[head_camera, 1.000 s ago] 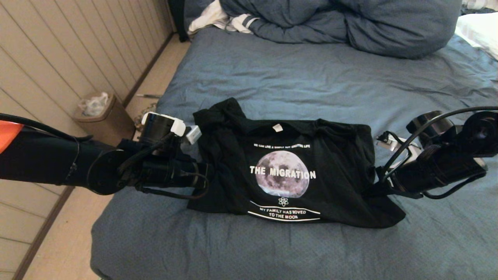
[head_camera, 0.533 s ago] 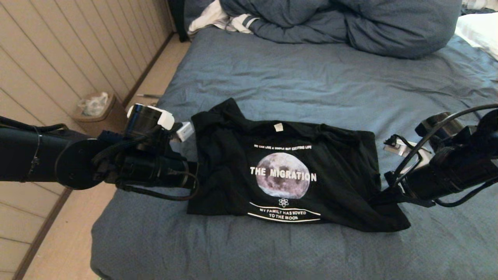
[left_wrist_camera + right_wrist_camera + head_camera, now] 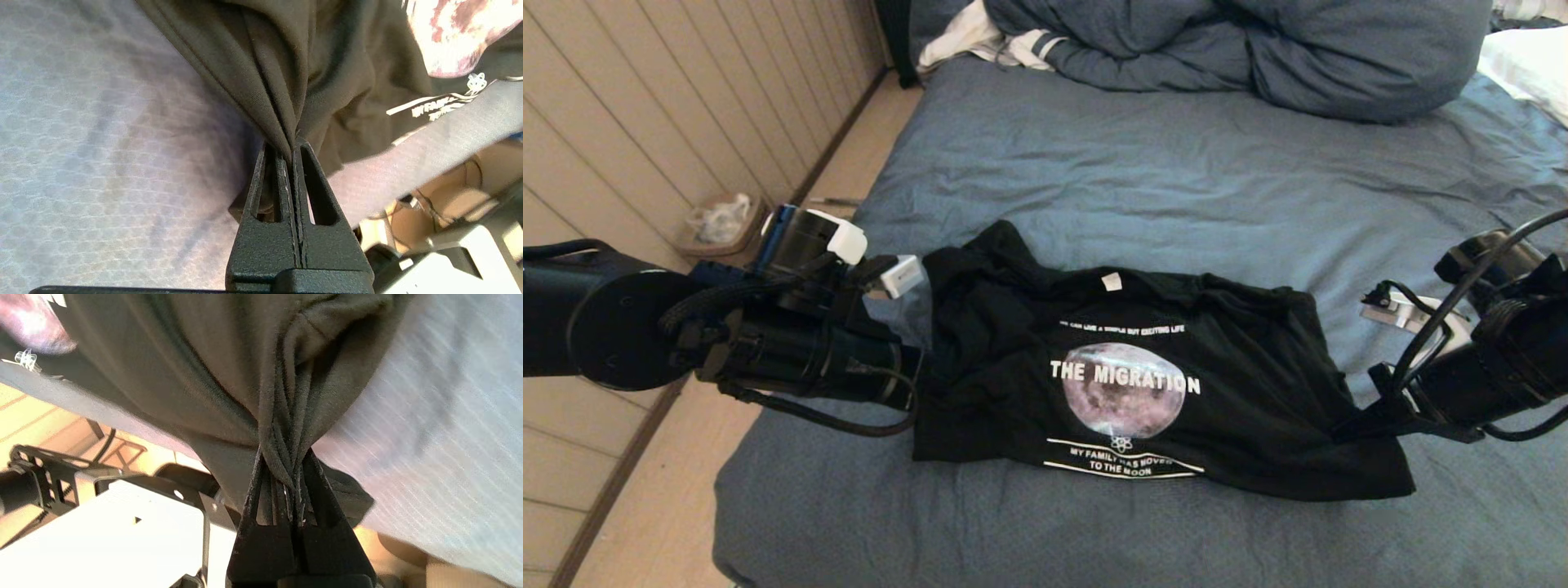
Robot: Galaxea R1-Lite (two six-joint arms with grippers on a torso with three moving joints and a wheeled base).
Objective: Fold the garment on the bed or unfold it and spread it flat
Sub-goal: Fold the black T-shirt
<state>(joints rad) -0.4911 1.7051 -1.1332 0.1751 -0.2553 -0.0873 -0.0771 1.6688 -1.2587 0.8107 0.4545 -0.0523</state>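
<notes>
Blue-grey and wrinkled, the bed [image 3: 1160,171] fills most of my head view, with the bunched duvet [image 3: 1258,49] up at twelve o'clock and a striped white cloth [image 3: 980,41] at about eleven. The floor and a small bin [image 3: 719,233] sit off at nine.

The garment [image 3: 1127,384], the black T-shirt with the moon print, lies across the near half of the bed at roughly six o'clock, print up, lettering readable. Over the last second I have drawn both arms outward and toward me, and the shirt has come along: it now sits lower on the bed and stretches wider, its right hem pulled out to a point at four o'clock. The body looks more creased than it did; the left sleeve near ten o'clock is bunched.

My left hand [image 3: 293,147] is clenched on a pleat of the shirt's left edge, seen plainly in the left wrist view. My right hand [image 3: 291,465] is likewise clamped on a twisted gather of the right edge.

I judge this to be the spreading step, well under way. Next I would expect to lay the cloth down taut and release, though the gathered corners may leave creases.
</notes>
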